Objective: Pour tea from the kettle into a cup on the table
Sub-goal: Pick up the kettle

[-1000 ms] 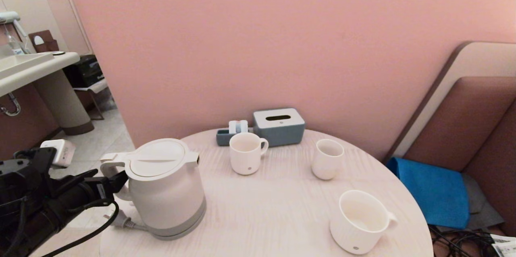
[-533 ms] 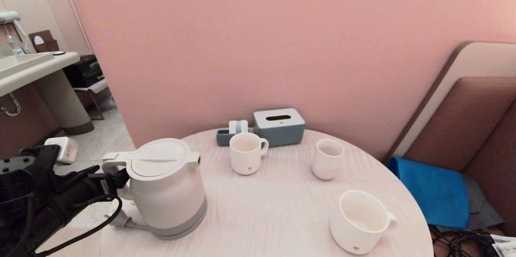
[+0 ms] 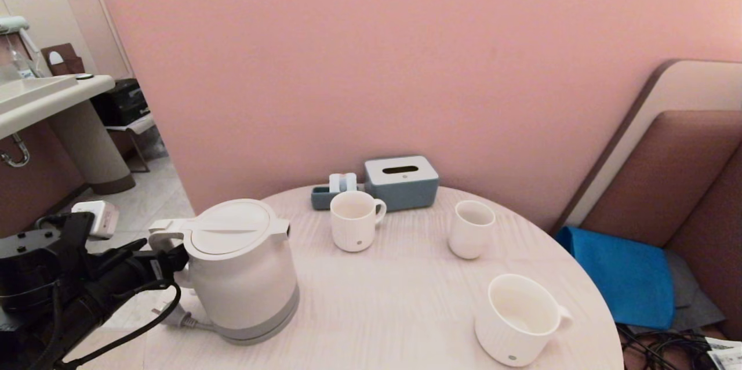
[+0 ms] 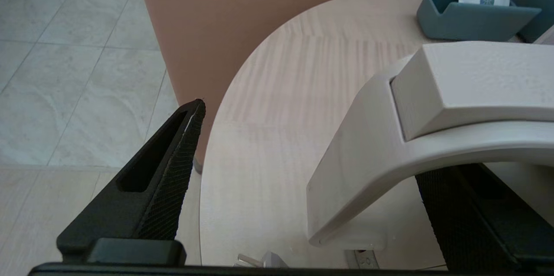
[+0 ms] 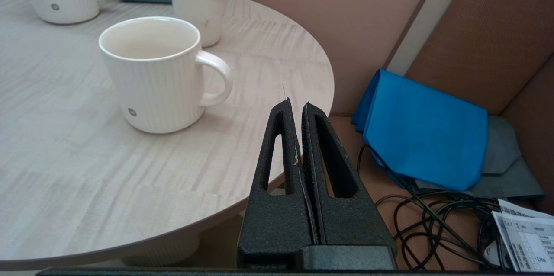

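While the head view shows the kettle (image 3: pixel 240 271) at the table's (image 3: pixel 382 306) left edge and, like the left wrist view, the left gripper (image 4: pixel 311 181) spread around its handle (image 4: pixel 389 137), only the right wrist view shows the right gripper (image 5: pixel 299 109) pressed together beside the cup (image 5: pixel 156 75).

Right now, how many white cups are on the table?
3: a ribbed mug at the near right edge, a slim cup behind it, and a handled mug by the tissue box.
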Tool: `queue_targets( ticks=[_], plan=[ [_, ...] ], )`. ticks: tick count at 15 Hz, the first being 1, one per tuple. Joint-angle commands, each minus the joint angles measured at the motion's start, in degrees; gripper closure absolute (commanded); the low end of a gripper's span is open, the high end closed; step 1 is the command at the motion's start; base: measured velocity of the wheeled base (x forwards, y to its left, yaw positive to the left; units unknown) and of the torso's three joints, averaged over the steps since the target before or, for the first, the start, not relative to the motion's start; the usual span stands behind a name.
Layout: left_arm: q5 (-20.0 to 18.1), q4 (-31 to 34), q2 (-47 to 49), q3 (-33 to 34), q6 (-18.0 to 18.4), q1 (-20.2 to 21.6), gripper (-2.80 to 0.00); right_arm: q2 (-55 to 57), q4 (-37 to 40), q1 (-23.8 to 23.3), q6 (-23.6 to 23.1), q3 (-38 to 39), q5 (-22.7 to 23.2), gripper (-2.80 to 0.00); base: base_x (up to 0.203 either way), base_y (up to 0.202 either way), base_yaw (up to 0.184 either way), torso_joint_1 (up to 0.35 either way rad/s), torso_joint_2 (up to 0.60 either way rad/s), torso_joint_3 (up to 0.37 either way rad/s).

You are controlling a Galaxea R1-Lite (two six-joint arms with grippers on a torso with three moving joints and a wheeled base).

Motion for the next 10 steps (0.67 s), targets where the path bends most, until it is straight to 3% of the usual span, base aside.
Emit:
queue_targets(
  ticks=[1, 10],
  plan=[
    [-0.05, -0.45, 0.05, -0.1, -0.05, 0.02, -2.8, 0.0, 0.0, -0.01, -0.03, 0.02, 0.05, 0.0, 0.0, 0.0, 0.0, 0.0, 0.0, 0.0],
    [-0.14, -0.45, -0.3, -0.64, -0.14, 0.02, -2.8, 0.0, 0.0, -0.01, -0.12, -0.06, 0.05, 0.0, 0.0, 0.0, 0.0, 0.0, 0.0, 0.0]
  ],
)
